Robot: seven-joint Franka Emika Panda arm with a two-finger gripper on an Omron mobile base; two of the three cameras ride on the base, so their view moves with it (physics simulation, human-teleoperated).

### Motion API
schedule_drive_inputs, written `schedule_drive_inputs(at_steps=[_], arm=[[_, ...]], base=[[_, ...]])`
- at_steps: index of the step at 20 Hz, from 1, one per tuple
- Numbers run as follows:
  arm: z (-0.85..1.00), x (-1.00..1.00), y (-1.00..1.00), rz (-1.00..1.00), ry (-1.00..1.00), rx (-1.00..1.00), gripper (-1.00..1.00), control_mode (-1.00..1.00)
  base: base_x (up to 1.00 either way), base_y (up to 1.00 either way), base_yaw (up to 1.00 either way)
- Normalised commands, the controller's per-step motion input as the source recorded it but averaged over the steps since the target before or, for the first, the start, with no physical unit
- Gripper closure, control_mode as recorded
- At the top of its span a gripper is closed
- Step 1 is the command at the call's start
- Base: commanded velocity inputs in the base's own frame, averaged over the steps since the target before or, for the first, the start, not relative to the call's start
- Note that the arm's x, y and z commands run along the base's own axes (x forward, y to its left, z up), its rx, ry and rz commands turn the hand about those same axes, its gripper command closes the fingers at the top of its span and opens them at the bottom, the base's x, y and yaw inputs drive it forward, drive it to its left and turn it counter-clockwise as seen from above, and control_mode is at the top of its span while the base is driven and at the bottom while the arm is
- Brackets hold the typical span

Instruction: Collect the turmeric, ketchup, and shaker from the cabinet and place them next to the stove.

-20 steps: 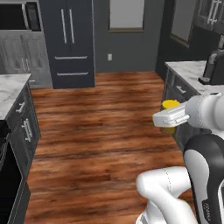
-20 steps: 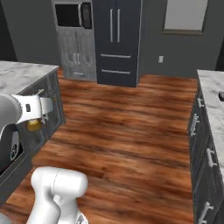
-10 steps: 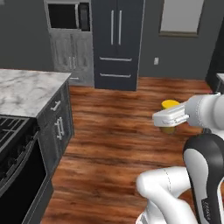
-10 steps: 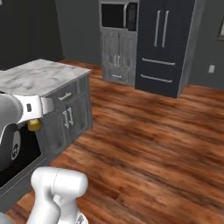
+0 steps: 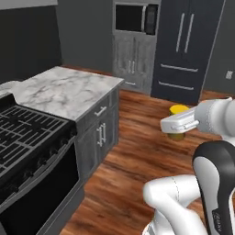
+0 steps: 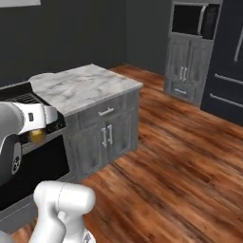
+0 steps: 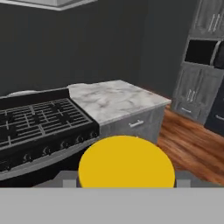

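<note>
My gripper (image 5: 177, 125) is shut on the turmeric (image 5: 179, 110), a squat yellow-orange jar with a yellow cap, and holds it in the air above the wood floor. In the right base view the gripper (image 6: 39, 129) hangs in front of the stove with the turmeric (image 6: 36, 137) under the hand. The yellow cap of the turmeric (image 7: 127, 162) sits low in the hand view. The black stove (image 5: 27, 133) with its iron grates stands at the left, and the stove (image 7: 39, 118) lies ahead in the hand view. The ketchup, shaker and cabinet are out of view.
A marble counter (image 5: 69, 92) on grey base cabinets adjoins the stove's far side; the same counter (image 6: 85, 85) shows in the right base view. A dark fridge (image 5: 188, 46) and a wall oven unit with microwave (image 5: 135, 18) stand at the back. Wood floor (image 5: 137, 137) lies open between.
The whole picture has swung as the base moved: the stove and marble counter have come into view. The gripper keeps the turmeric in the same hold.
</note>
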Motion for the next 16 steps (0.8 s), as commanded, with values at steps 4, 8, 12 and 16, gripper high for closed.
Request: schedule_drive_inputs(at_steps=[4, 8, 12, 16], arm=[[0.0, 0.0, 0.0, 0.0, 0.0, 0.0, 1.0, 1.0], [0.0, 0.0, 0.0, 0.0, 0.0, 0.0, 1.0, 1.0], [0.0, 0.0, 0.0, 0.0, 0.0, 0.0, 1.0, 1.0], [0.0, 0.0, 0.0, 0.0, 0.0, 0.0, 1.0, 1.0]], base=[[0.97, -0.11, 0.45], [0.88, -0.14, 0.43], [0.13, 0.27, 0.49], [0.01, 0.71, 0.5]])
